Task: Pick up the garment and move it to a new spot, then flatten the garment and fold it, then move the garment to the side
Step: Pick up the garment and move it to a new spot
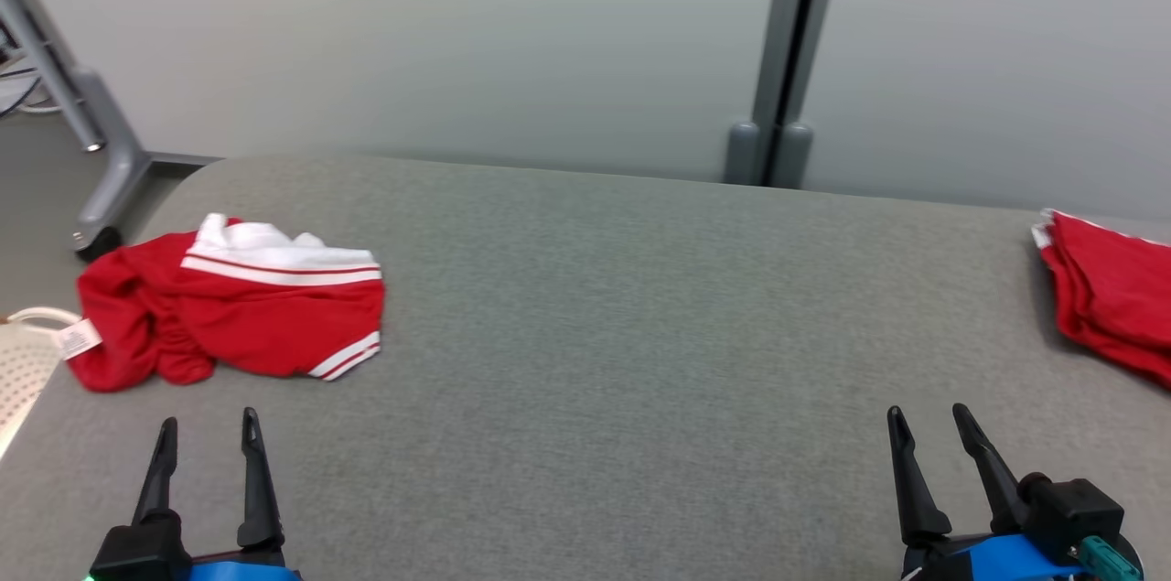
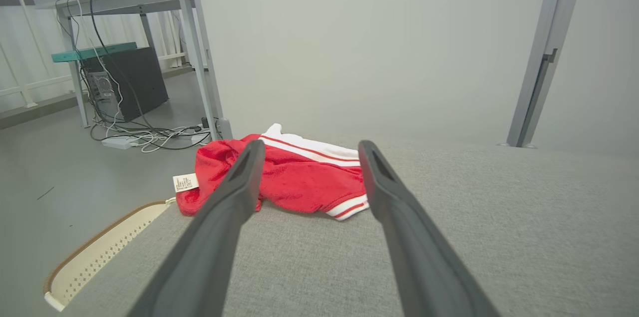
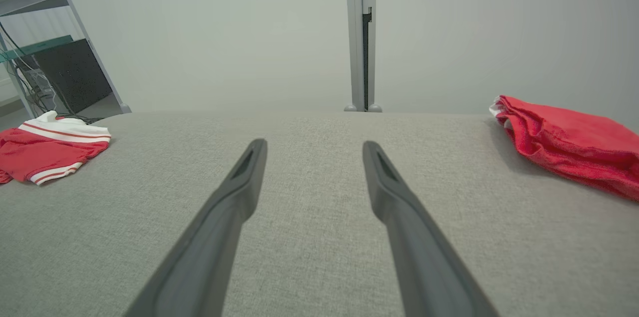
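Left end effector and right end effector are both sitting open, empty. Garment is looking light, soft and floppy; I'm suggesting pinching the striped hem.

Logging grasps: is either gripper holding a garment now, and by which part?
Nothing is held. The left gripper and right gripper are open and empty.
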### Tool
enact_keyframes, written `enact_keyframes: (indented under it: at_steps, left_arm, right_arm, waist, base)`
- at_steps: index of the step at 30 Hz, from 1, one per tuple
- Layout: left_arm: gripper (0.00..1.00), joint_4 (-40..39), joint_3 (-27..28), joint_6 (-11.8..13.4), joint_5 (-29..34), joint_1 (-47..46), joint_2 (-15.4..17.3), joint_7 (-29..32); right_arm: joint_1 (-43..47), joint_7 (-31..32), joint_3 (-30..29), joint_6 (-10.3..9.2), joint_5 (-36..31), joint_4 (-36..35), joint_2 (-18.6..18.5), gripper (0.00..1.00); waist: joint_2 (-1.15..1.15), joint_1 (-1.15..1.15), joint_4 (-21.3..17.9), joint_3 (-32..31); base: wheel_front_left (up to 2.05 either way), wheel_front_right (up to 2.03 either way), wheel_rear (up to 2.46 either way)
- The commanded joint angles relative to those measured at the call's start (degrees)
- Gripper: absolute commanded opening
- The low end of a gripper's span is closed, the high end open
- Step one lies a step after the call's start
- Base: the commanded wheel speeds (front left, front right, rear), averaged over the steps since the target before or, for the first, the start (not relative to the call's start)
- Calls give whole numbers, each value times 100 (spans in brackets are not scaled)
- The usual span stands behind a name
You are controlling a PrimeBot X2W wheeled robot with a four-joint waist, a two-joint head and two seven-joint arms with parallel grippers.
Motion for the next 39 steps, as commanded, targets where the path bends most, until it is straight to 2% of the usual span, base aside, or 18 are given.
enact_keyframes:
  at_steps: [1,14,20,27,32,35,39]
  left_arm:
    - [100,-10,64,12,5,-48,17,-14]
    - [100,-15,290,11,-5,-1,65,-13]
    - [100,-68,388,65,29,57,68,-14]
    - [100,-58,514,59,4,119,96,-14]
    - [100,-110,516,118,12,108,34,-14]
    - [100,-120,500,131,-5,-82,18,-14]
    - [100,62,589,37,-80,-649,191,-14]
  right_arm:
    - [35,-20,14,4,28,9,22,100]
    - [114,-20,-31,4,54,15,36,100]
    - [74,-20,-47,4,20,11,38,100]
    - [78,-20,-22,4,56,36,39,100]
    - [89,-20,6,3,54,54,36,100]
    - [41,-20,-23,4,5,17,36,100]
    - [-122,-20,-76,4,-105,-88,-61,100]
  waist:
    - [-1,0,164,41]
    - [-1,0,1277,84]
    - [-1,0,1611,133]
    - [-1,0,1695,101]
    - [-1,0,1607,115]
    - [-1,0,1515,193]
    - [-1,0,1338,420]
  base:
    - [0,0,0]
    - [0,0,0]
    - [0,0,0]
    - [0,0,0]
    - [0,0,0]
    - [0,0,0]
    - [0,0,0]
